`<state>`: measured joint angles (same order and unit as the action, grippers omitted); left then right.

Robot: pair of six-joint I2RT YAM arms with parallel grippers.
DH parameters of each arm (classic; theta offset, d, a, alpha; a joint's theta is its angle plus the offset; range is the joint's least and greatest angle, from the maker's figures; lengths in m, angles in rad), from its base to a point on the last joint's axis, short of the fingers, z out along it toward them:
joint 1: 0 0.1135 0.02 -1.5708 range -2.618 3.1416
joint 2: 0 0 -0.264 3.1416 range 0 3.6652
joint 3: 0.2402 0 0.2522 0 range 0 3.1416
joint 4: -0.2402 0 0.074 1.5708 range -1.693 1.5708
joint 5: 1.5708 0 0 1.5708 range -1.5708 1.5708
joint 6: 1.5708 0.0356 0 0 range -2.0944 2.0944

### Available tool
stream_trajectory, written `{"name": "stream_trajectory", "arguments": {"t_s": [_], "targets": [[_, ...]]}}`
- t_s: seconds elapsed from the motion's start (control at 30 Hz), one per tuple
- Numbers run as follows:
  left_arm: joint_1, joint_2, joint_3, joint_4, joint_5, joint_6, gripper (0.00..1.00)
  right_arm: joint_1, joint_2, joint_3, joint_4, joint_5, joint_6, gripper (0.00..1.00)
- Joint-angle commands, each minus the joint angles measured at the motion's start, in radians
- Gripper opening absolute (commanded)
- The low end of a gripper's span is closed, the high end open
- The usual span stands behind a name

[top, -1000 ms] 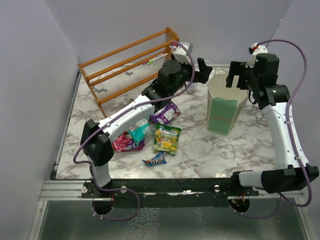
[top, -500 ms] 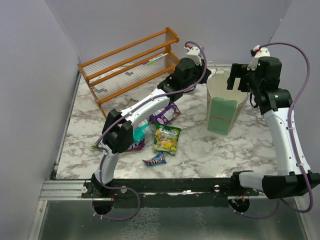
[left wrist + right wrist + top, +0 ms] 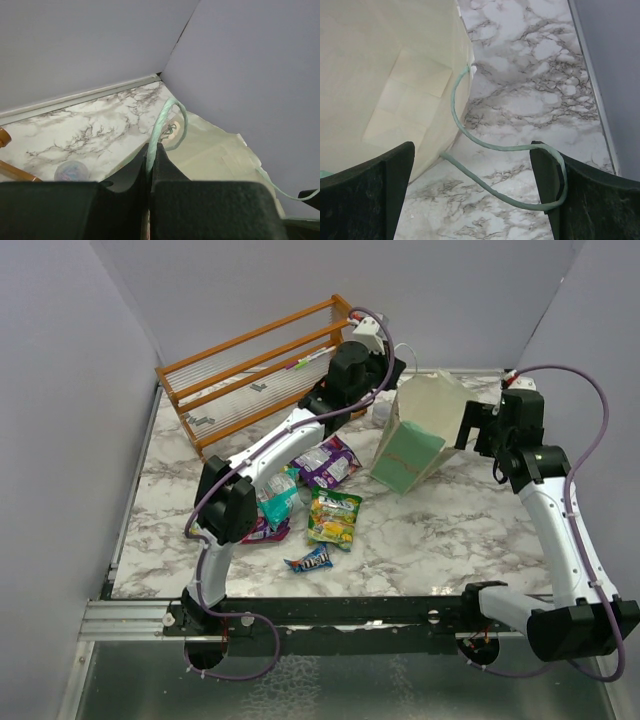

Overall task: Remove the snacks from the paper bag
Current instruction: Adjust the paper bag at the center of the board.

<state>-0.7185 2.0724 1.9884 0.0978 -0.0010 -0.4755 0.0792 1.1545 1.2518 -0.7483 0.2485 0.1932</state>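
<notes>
Presently we list the paper bag [image 3: 408,455] toward the far right corner of the surface [image 3: 470,530], tilted off upright with its cream mouth facing up. Left tool [image 3: 150,159]: closed, pinching one thin string handle [image 3: 172,107]; we judge this pull is what tips the bag. Right tool [image 3: 472,195]: jaws wide, gripping nothing, set beside the bag's mouth, where the other handle [image 3: 485,146] drapes against one of its fingers [image 3: 580,200]; we think it is placed to reach in or steady the wall. Snacks already out, clustered left of centre toward the near edge, close to the bag: purple packet [image 3: 328,462], teal packet [image 3: 275,502], green-yellow packet [image 3: 335,517], pink-red packet [image 3: 252,530], dark blue bar [image 3: 310,560]. Whether any remain inside we cannot tell. Wooden rack [image 3: 260,365]: far left corner.
</notes>
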Motion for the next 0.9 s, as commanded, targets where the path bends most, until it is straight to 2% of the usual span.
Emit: {"name": "stream_trajectory", "arguments": {"t_s": [0.0,0.13,0.33,0.5,0.7,0.87], "targets": [[0.026,-0.041,-0.002,0.044,0.060,-0.022,0.00,0.001,-0.044,-0.085,0.069,-0.015,0.064,0.99],[0.040,-0.039,-0.005,0.049,0.078,-0.037,0.00,0.001,-0.039,-0.161,0.103,-0.147,0.127,0.99],[0.052,-0.044,-0.021,0.039,0.080,-0.030,0.00,0.001,-0.076,-0.233,0.147,-0.158,0.197,0.99],[0.075,-0.041,-0.021,0.033,0.071,-0.035,0.00,0.001,-0.072,-0.283,0.148,-0.230,0.255,0.99],[0.092,-0.025,0.001,0.017,0.081,-0.028,0.00,0.001,-0.134,-0.289,0.132,-0.525,0.255,0.99],[0.105,-0.007,0.025,0.004,0.105,-0.020,0.00,0.001,-0.197,-0.246,0.004,-0.622,0.253,0.99]]}}
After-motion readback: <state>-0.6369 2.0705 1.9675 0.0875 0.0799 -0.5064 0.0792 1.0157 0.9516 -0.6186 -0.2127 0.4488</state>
